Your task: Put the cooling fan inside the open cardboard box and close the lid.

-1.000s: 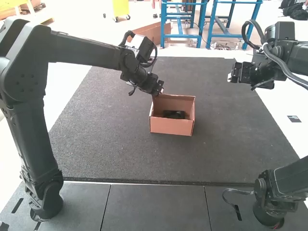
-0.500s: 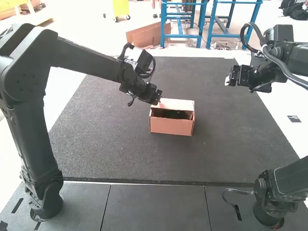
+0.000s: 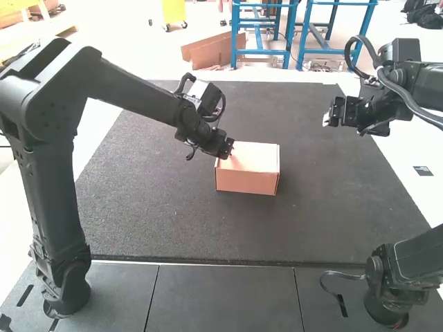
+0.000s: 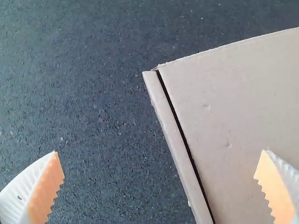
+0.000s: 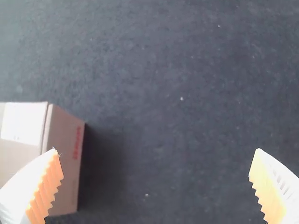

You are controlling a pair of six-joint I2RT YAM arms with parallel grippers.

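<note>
Mat (image 3: 138, 200): dark, covers the table; the box sits at its middle.
Box (image 3: 247, 176): 1 small cardboard box, upright, front wall facing near.
Lid (image 3: 252, 152): lies flat over the top; the left wrist view shows a thin dark seam along its left edge.
Left gripper (image 3: 225, 146): over the box's far-left corner, fingers spread wide, grasping nothing; whether a pad touches the lid I cannot tell.
Right gripper (image 3: 331, 114): raised, well apart to the far right, fingers spread, nothing held.
Fan: hidden; judged to be inside the box under the lid.
Handling: the card looks light and stiff, easily dented at corners; the lid may spring up. Press on its flat middle or free edge, not the corner.
Hard to make out: whether the lid is fully seated, or tucked on the right and far sides.
</note>
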